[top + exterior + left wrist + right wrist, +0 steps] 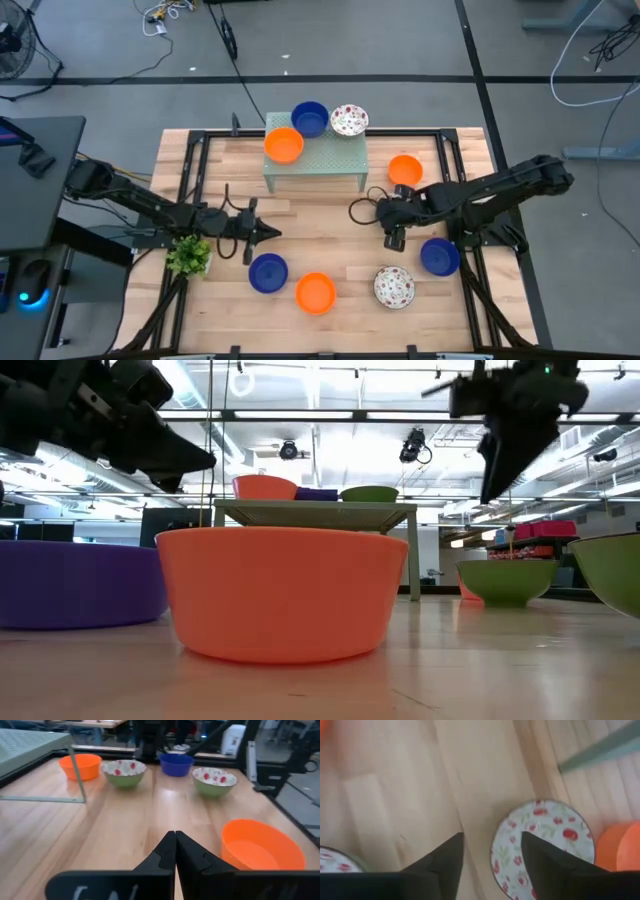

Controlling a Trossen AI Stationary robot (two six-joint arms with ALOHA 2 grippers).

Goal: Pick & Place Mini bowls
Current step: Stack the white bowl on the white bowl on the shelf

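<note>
Three mini bowls, orange (283,145), dark blue (310,118) and floral (349,120), sit on the mint-green stand (315,165). More stand on the table: orange (405,170), blue (439,256), floral (394,287), orange (315,292) and blue (268,272). Another floral bowl (542,845) lies under my right gripper (490,855), hidden by the arm in the high view. That gripper is open and points down. It hovers above the bowl's rim (496,851), well clear of the bowl (505,580). My left gripper (175,847) is shut, level above the table, near the blue bowl.
A small green plant (188,255) stands by the left arm near the table's left edge. The stand's legs (76,772) rise at the far middle. Bare wood (320,225) shows between the two grippers. A black frame (200,140) runs round the table.
</note>
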